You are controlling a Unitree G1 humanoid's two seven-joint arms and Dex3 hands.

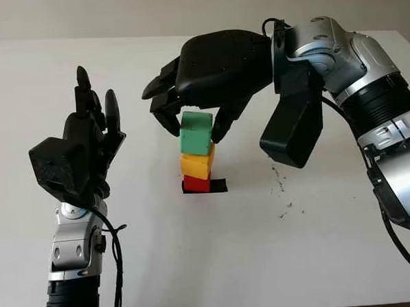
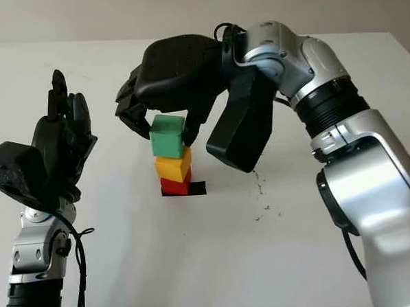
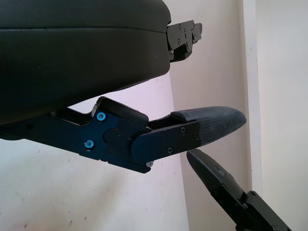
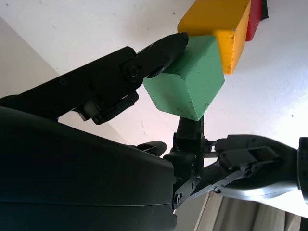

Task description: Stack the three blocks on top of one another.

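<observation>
The square green wooden block [image 1: 196, 132] is sitting tilted on the yellow block [image 1: 197, 165], which is covering most of the red block [image 1: 197, 185] on the white counter [image 1: 217, 249]. A black patch [image 1: 218, 185] is peeking out beside the red one. The right hand [image 1: 193, 124] is clamping the green block from above; the left hand [image 1: 87, 142] is hovering open at the left. No lettering is showing.

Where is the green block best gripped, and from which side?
Grip the green block across its two opposite side faces, from above, as the right hand does: it tops the yellow block, so its bottom is blocked and its flat sides stay exposed.
</observation>
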